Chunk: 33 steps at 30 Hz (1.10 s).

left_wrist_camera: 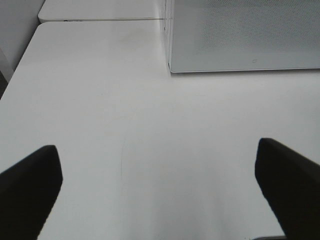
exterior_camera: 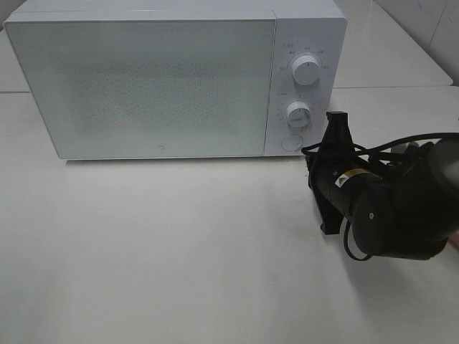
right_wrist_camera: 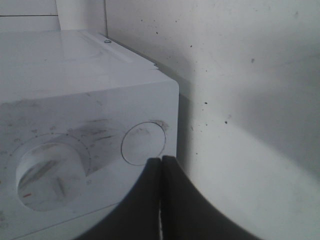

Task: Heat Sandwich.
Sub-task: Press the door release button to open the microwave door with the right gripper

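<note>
Now | pointing shut, empty right fingers (right_wrist_camera: 145, 200) just beside round button (right_wrist_camera: 143, 144) on microwave (exterior_camera: 315, 29) | hanging left fingers (left_wrist_camera: 30, 190) wide open, empty, over tabletop (left_wrist_camera: 125, 125) | not seeing sandwich anywhere, maybe hiding behind closed door (exterior_camera: 143, 86) | risking sliding off button and bumping knob (right_wrist_camera: 47, 175) instead.

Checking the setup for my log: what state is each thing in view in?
Microwave door: closed.
Round button: not visibly pushed in.
Upper knob: setting unreadable.
Lower knob: setting unreadable.
Left gripper: open, empty, above the table.
Right gripper: shut, empty, tips at that button's edge.
</note>
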{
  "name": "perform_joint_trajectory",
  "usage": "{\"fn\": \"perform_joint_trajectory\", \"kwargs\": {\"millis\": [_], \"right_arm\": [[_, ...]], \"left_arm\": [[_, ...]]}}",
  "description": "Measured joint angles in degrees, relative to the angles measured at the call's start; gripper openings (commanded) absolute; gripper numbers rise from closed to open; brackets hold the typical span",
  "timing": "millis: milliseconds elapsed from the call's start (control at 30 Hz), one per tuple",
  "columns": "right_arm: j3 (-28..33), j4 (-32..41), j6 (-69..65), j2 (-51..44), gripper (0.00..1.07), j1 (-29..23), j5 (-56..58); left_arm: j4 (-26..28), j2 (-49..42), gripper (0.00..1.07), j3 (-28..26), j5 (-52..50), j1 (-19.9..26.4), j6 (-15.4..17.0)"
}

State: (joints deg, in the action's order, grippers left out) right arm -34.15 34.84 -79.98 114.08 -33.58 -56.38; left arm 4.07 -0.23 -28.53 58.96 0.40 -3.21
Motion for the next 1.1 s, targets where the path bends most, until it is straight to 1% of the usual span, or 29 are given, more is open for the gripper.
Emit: {"fn": "perform_joint_trajectory", "kwargs": {"millis": [200, 467, 733, 833, 1100], "right_arm": [[-3.50, -1.72, 0.00, 2.12, 0.00, 1.26, 0.23], [-7.85, -2.58, 0.00, 5.33, 0.00, 1.26, 2.18], [-9.85, -3.72, 1.49, 5.50, 0.00, 3.61, 3.38], [-11.29, -3.90, 1.95, 5.56, 0.00, 5.10, 6.36], [-12.95, -5.33, 1.26, 7.85, 0.00, 5.16, 8.02]], "left_arm": [[0.00, 0.00, 1.01, 0.00, 0.00, 0.00, 0.00], [0.00, 0.00, 1.01, 0.00, 0.00, 0.00, 0.00], [0.00, 0.00, 1.01, 0.00, 0.00, 0.00, 0.00], [0.00, 0.00, 1.01, 0.00, 0.00, 0.00, 0.00], [0.00, 0.00, 1.01, 0.00, 0.00, 0.00, 0.00]]}}
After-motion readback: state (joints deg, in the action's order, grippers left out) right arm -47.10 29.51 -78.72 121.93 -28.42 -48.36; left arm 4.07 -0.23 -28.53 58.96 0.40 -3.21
